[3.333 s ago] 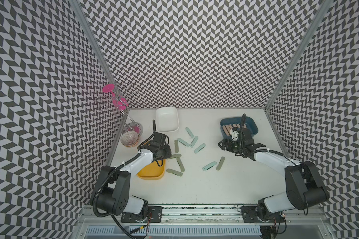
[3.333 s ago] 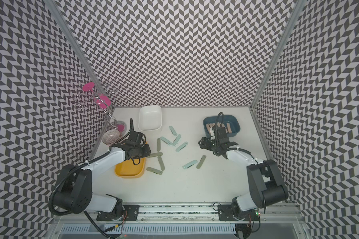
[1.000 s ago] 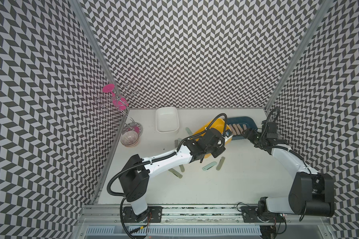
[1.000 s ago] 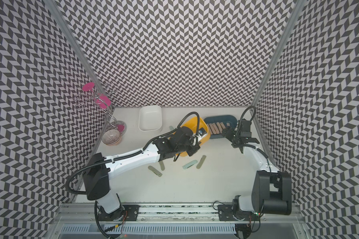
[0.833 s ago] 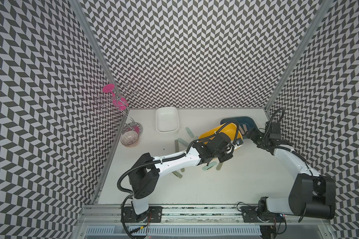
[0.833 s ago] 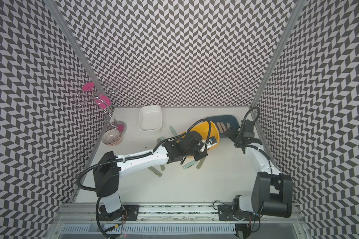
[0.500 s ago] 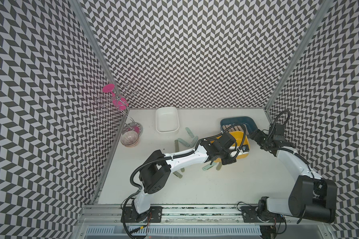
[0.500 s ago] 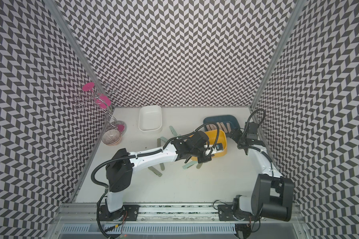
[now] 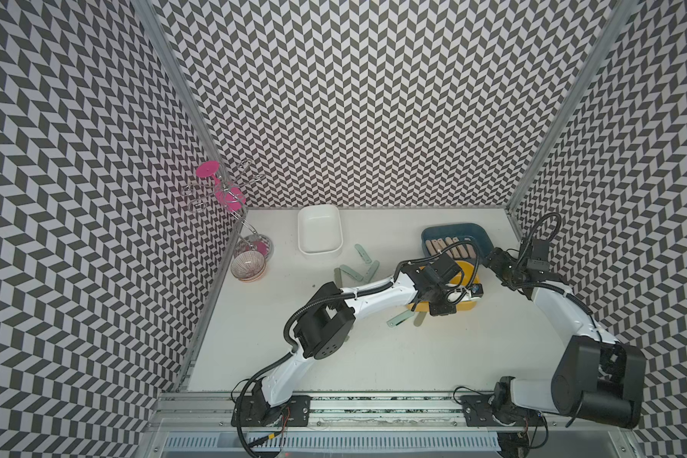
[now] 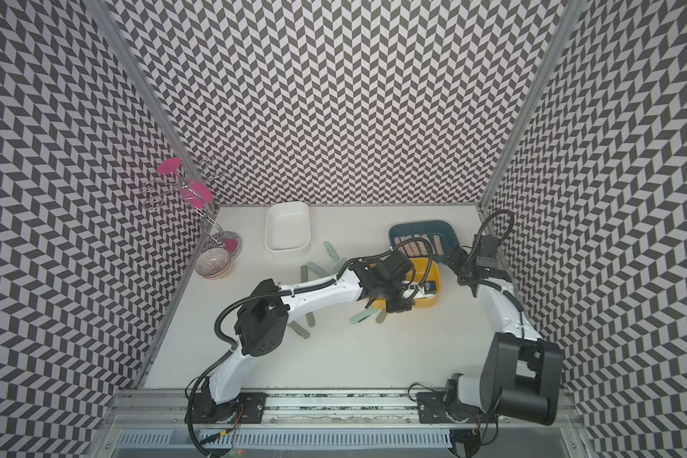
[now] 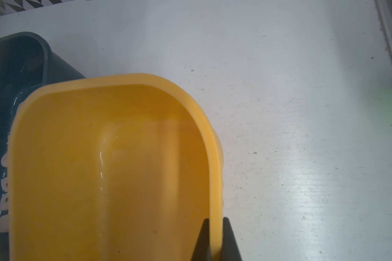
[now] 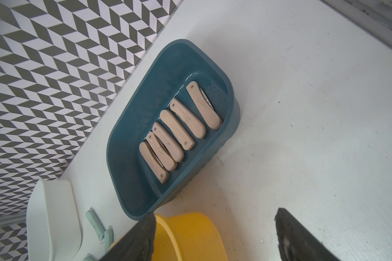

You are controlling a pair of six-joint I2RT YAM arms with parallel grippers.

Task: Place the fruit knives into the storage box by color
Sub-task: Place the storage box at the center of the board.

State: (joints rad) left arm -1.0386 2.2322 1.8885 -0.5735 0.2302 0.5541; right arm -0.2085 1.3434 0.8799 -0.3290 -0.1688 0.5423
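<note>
- Left gripper (image 11: 214, 228) is pinching the rim of the yellow box (image 11: 131, 180). One finger is pressing inside the wall and one outside, with the jaws narrow on the plastic.
- Yellow box is sitting just beside the blue box (image 12: 143, 106), on its near side. I cannot tell whether it is resting on the table (image 9: 373, 357) or hanging just above it.
- Right gripper (image 12: 215, 213) is hovering with jaws standing wide and gripping nothing. The yellow box's rim is showing between its fingers.
- Six peach-pink knives (image 12: 178, 128) are lying side by side in the blue box.
- Mint knives (image 9: 359, 251) are lying loose on the table in front of the white box (image 9: 320, 230), with one more just in front of the yellow box.
- Olive knives (image 9: 419, 318) are lying loose too: one beside that front mint one, others partly hidden by the left arm.
</note>
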